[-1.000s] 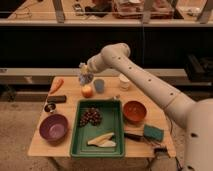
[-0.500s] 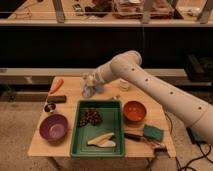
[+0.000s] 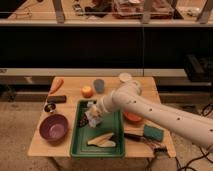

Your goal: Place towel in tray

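Camera view: gripper [image 3: 94, 114] over tray [image 3: 116, 150], clenched on towel [image 3: 92, 118].

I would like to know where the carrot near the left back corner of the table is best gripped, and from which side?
Grip the carrot around its middle, coming from above, with the fingers across its width. It lies flat and slanted on the table, with free space on both long sides. The gripper is now over the green tray, so it would likely need to move left and back.
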You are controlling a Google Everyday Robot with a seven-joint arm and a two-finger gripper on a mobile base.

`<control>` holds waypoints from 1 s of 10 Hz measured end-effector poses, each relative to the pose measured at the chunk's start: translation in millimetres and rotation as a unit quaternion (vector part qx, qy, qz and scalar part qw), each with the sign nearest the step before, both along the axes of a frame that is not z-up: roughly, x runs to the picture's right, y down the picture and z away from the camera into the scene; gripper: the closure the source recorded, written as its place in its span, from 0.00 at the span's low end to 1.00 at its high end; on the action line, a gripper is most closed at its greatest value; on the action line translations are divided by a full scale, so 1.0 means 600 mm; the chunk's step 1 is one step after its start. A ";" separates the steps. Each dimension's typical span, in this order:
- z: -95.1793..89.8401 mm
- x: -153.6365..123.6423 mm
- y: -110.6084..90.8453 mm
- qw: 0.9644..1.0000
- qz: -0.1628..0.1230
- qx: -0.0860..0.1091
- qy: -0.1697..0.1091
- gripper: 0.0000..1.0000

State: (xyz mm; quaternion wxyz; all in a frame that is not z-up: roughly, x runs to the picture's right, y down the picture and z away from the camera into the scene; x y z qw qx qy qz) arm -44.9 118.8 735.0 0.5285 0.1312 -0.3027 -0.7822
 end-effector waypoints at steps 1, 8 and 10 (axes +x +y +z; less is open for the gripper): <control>0.017 0.011 0.024 1.000 -0.001 -0.007 0.010 1.00; 0.078 0.089 0.048 0.995 0.002 -0.043 0.091 0.95; 0.091 0.089 0.042 0.994 0.012 -0.047 0.095 0.78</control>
